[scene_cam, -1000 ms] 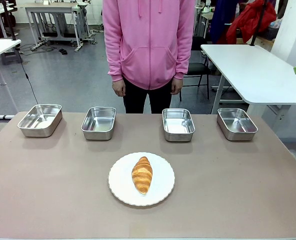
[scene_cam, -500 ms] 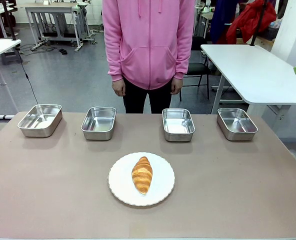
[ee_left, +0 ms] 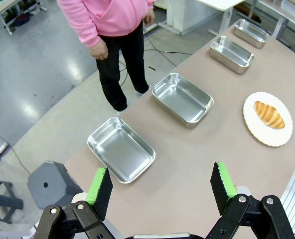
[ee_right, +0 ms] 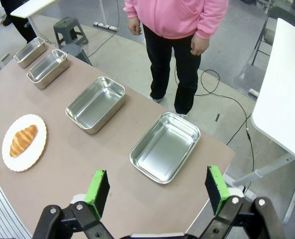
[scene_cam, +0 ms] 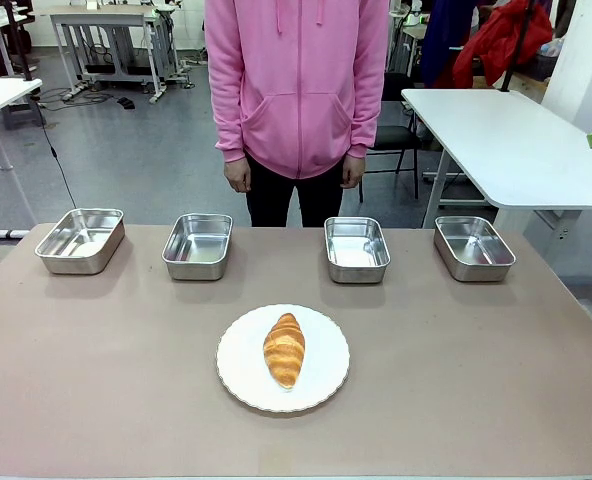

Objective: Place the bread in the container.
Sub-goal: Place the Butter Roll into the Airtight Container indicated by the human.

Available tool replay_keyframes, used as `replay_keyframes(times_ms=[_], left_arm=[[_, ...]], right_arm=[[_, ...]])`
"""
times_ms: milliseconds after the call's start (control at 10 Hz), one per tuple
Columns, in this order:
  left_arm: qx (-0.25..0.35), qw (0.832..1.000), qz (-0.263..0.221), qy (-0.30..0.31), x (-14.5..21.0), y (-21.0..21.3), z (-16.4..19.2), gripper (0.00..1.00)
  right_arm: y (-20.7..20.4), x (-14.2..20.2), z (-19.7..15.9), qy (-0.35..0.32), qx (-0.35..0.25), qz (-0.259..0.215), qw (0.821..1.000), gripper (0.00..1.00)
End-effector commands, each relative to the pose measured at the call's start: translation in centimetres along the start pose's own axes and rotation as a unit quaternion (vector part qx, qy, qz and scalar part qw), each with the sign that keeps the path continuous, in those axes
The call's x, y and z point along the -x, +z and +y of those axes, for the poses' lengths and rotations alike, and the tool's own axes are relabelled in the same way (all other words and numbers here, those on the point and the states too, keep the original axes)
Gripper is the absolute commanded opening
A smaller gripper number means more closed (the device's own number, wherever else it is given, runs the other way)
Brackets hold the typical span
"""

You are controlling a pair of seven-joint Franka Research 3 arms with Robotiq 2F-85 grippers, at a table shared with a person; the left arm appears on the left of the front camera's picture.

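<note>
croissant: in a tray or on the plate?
On the plate, not in a tray. The golden-brown ridged croissant lies on the round white scalloped plate; the four shiny rectangular steel trays stand empty.

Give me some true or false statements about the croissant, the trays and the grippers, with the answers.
1. The croissant lies on the white plate. True.
2. The leftmost tray holds a bread roll. False: it is empty.
3. Both grippers are shut. False: the left gripper and the right gripper stand open.
4. The person stands at the far side, hands off the table. True.
</note>
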State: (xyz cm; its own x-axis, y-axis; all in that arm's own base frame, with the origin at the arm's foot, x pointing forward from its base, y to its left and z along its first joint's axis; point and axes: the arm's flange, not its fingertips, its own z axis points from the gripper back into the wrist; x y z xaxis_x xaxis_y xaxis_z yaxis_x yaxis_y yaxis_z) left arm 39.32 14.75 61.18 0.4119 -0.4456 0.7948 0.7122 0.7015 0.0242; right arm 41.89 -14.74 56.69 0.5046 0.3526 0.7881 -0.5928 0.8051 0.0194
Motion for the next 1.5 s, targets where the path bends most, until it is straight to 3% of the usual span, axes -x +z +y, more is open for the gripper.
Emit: replay_keyframes(times_ms=[0,1400], left_arm=[[0.002,1.0,-0.004,-0.004,-0.11,0.06,-0.15,1.0],[0.002,1.0,-0.004,-0.004,-0.11,0.06,-0.15,1.0]], right_arm=[[-0.14,-0.05,-0.27,0.006,-0.005,-0.014,1.0,1.0],[-0.14,-0.05,-0.27,0.006,-0.005,-0.014,1.0,1.0]])
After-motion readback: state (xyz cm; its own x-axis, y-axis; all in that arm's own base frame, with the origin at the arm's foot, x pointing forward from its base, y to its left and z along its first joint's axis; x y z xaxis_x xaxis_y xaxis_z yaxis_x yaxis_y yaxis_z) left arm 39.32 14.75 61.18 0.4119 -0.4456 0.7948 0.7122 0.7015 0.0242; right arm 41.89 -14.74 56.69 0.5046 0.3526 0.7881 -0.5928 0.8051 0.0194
